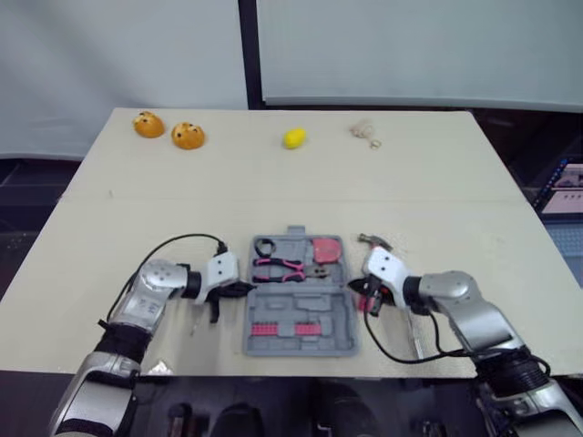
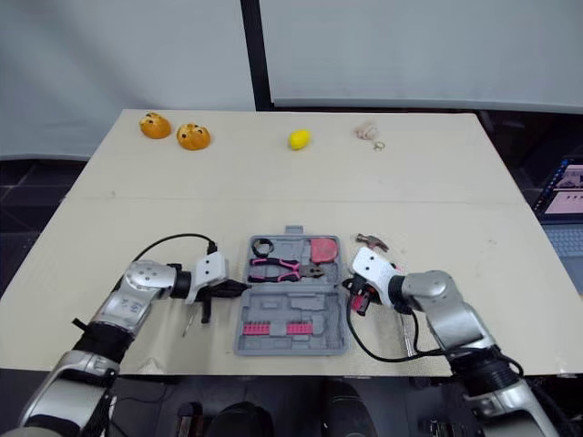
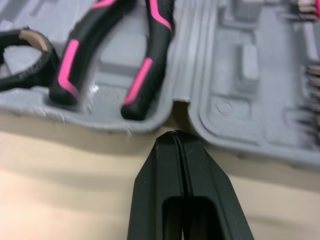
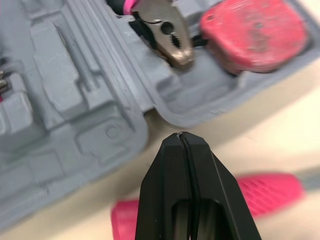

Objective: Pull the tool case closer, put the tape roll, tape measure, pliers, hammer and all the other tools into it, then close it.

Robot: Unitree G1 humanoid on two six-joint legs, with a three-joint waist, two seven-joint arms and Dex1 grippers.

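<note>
Here, the look: the tool case [image 1: 296,309] is seen lying open and flat, a gray plastic case with two halves.
Place: it is set close to the near edge of the table [image 1: 273,191], in the middle.
Near half: rows of small pink bits [image 1: 264,328] are held in it, and the other slots are bare gray.
Far half: the black tape roll [image 1: 265,247] is set at the left, the pink-and-black pliers [image 1: 278,267] in the middle, and the red tape measure [image 1: 326,249] at the right.
Beside it: the hammer [image 1: 373,240] is laid on the table just by the case's right side, with its metal head at the far end.
Edges: a thin strip of table is left between the case and the near edge, and an arm is found at each side.
Open room: a wide bare stretch of table is seen beyond the case.
Far edge: two orange things [image 1: 188,136], a yellow thing [image 1: 293,138] and a small pale thing [image 1: 364,130] are lined up there, well apart from the case.
Left side: the left gripper [image 3: 176,142] is pointed at the case's left rim, at the fold where the halves are joined, near the pliers' handles. Its two black fingers are pressed together with nothing between them.
Right side: the right gripper [image 4: 180,140] is held just beside the right rim at the fold, above the hammer's pink handle. Its fingers are pressed together on nothing too.
Touch: whether either tip is touching the case cannot be told.
</note>
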